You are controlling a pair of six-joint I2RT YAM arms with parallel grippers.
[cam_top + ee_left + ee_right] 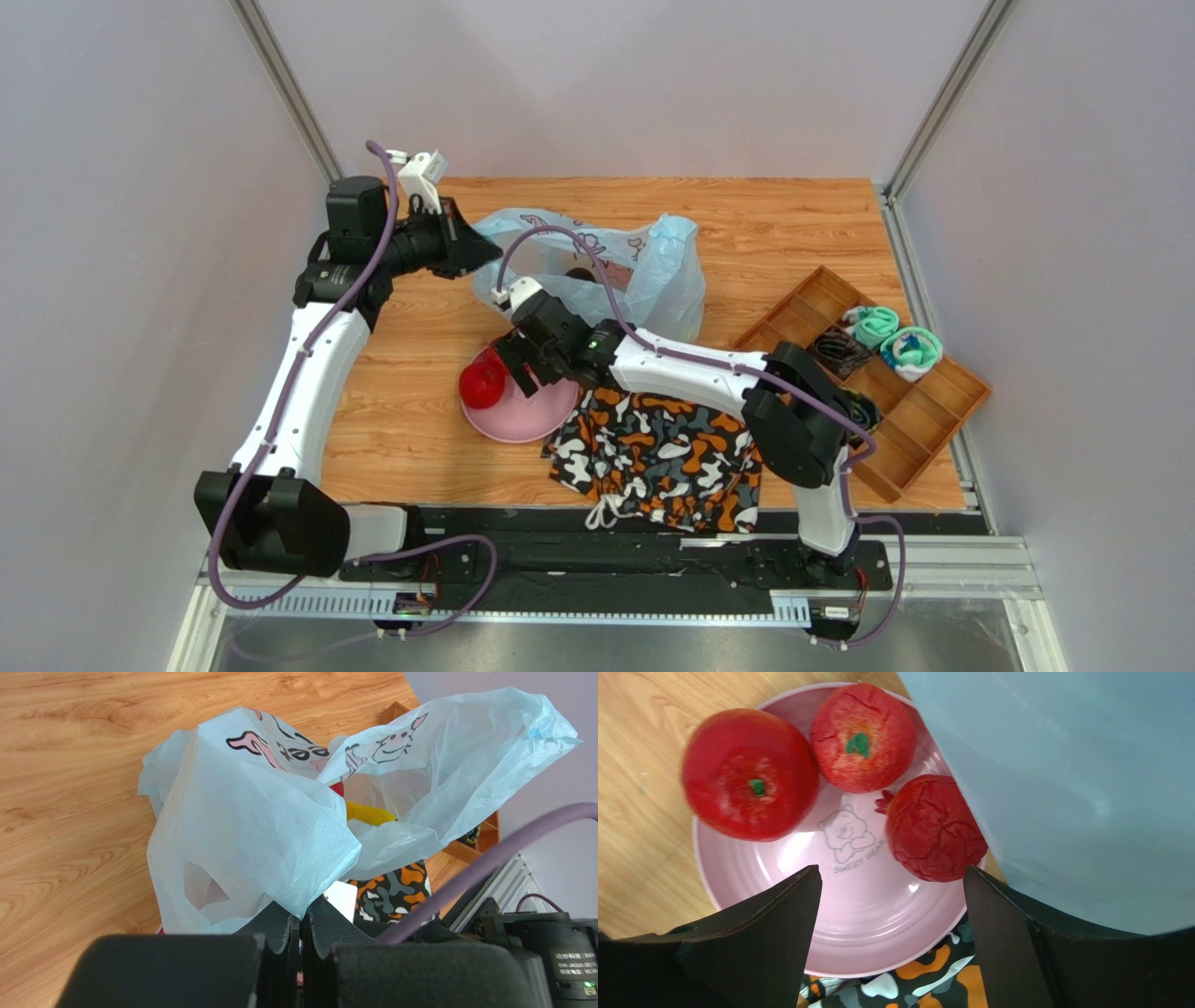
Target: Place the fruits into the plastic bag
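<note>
The light-blue plastic bag (617, 273) stands at the table's back middle. My left gripper (470, 252) is shut on its left edge and holds it up, as the left wrist view (303, 913) shows. A yellow banana (368, 813) and a bit of red show inside the bag (267, 826). Three red round fruits (749, 773) (863, 736) (936, 827) lie on the pink plate (864, 903). My right gripper (889, 903) is open and empty just above the plate (522, 415), beside the bag (1074, 791). One red fruit (484, 380) shows from above. The grapes and dark fruit are hidden.
A camouflage cloth (659, 455) lies to the right of the plate, partly under it. A brown compartment tray (877, 378) with small teal and dark items stands at the right. Grey walls close in the table on both sides and at the back.
</note>
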